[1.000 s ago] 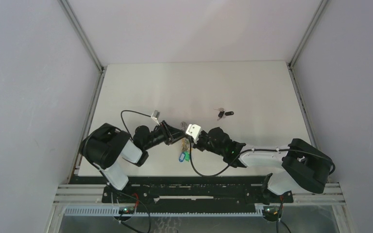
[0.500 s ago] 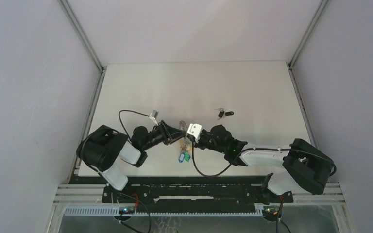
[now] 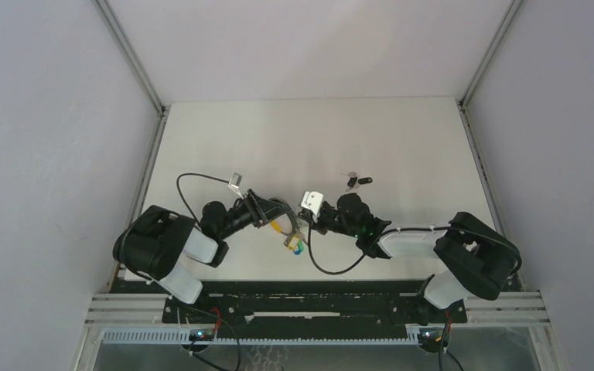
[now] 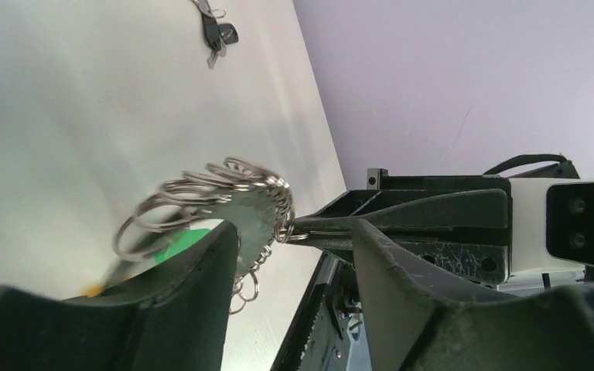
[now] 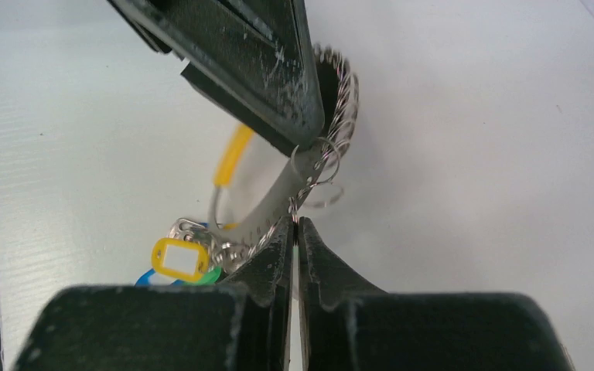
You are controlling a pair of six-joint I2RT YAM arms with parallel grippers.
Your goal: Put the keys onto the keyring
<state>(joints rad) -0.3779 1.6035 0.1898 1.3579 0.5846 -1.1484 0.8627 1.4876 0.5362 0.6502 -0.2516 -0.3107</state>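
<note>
The keyring (image 5: pixel 332 131), a grey band wrapped in small silver rings, hangs between my two grippers above the table; it also shows in the left wrist view (image 4: pixel 236 189). My right gripper (image 5: pixel 296 222) is shut on one small wire ring of it. My left gripper (image 4: pixel 294 229) is open, and the keyring's band lies against its left finger (image 4: pixel 201 286). Keys with yellow (image 5: pixel 176 259), blue and green tags dangle from the keyring's low end (image 3: pixel 295 244). A black key (image 3: pixel 358 182) lies alone on the table, just behind my right gripper.
The black key also shows at the top of the left wrist view (image 4: pixel 218 32). The white table (image 3: pixel 402 139) has metal rails along its left and right sides. Cables loop from both wrists close above the table.
The left gripper has shifted a little left and away from the near edge with the keyring between the grippers. The keyring has turned, and a yellow piece now shows. The black key has not moved.
</note>
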